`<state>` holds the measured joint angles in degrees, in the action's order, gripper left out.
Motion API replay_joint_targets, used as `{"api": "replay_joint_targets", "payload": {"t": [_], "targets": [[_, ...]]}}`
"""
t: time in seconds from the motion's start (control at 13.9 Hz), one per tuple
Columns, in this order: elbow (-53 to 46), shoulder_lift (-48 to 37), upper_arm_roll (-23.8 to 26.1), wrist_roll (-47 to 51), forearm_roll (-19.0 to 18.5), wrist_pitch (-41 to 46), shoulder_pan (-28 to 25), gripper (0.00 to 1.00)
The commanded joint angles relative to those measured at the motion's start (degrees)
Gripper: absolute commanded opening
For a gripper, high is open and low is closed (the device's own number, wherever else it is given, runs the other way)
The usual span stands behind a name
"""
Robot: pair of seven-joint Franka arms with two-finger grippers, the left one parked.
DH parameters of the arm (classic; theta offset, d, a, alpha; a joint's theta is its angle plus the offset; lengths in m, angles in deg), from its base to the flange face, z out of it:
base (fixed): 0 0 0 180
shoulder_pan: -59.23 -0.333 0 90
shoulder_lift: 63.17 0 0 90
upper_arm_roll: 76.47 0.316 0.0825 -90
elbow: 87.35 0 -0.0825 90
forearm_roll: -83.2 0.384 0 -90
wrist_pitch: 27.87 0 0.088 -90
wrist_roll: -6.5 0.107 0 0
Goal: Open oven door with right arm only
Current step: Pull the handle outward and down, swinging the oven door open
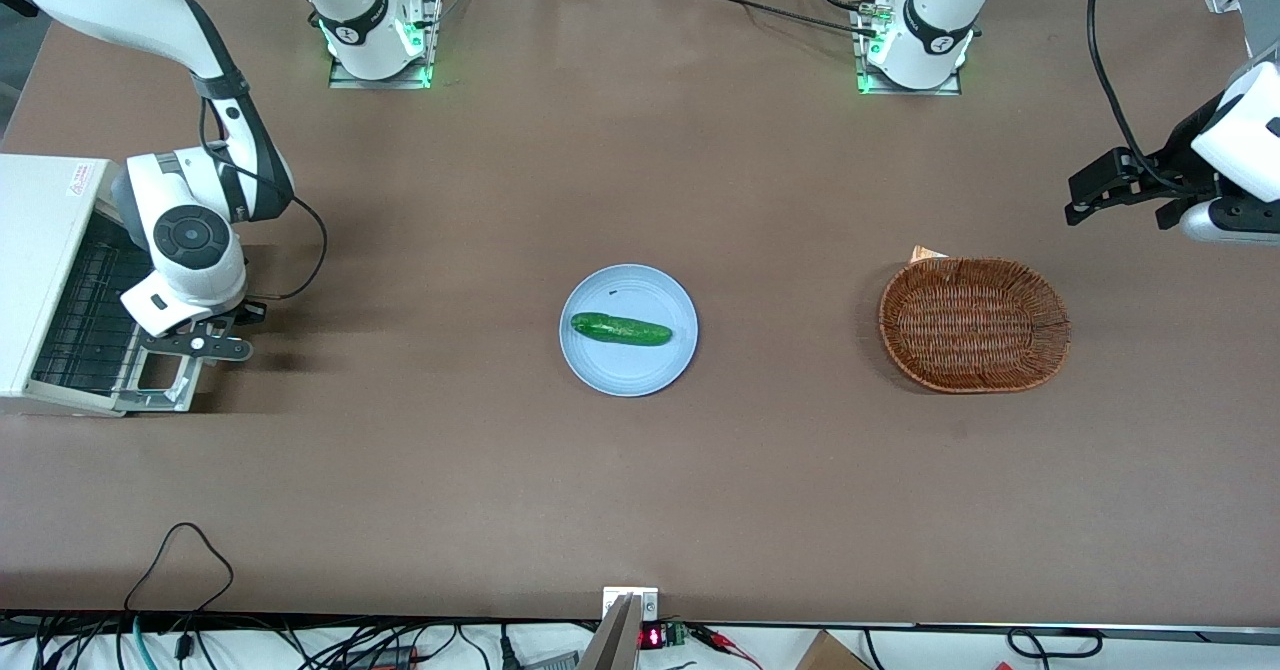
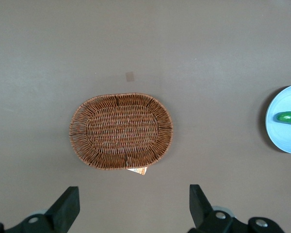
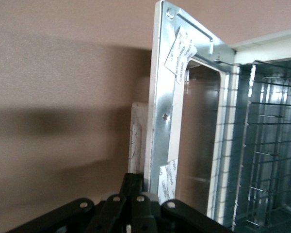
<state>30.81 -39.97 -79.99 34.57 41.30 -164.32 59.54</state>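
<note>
A matte brown tabletop point(image 1: 640, 150) carries everything. At the working arm's end of it sits the small white toaster oven point(image 1: 40, 250); its silver-grey metal-framed oven door point(image 1: 160, 375) is swung down, baring the wire rack point(image 3: 266, 145). The right arm's black two-finger gripper point(image 1: 200, 342) hovers just above the door's free edge point(image 3: 157, 121); whether its fingers are parted or closed cannot be made out. Toward the parked arm's end, well apart from the oven, a green cucumber point(image 1: 620, 329) lies on a round pale-blue plate point(image 1: 628, 370), then an oval woven wicker basket point(image 1: 974, 324).
</note>
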Motion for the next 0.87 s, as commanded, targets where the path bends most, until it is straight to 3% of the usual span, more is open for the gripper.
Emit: {"api": "replay_joint_targets", "payload": {"t": [0.0,0.79], "targets": [[-0.5,2.4,-1.7,-0.3,-1.6,0.8,1.6,0.00],[-0.5,5.7,0.5,-0.2,0.0,-2.9,1.8,0.00]]}}
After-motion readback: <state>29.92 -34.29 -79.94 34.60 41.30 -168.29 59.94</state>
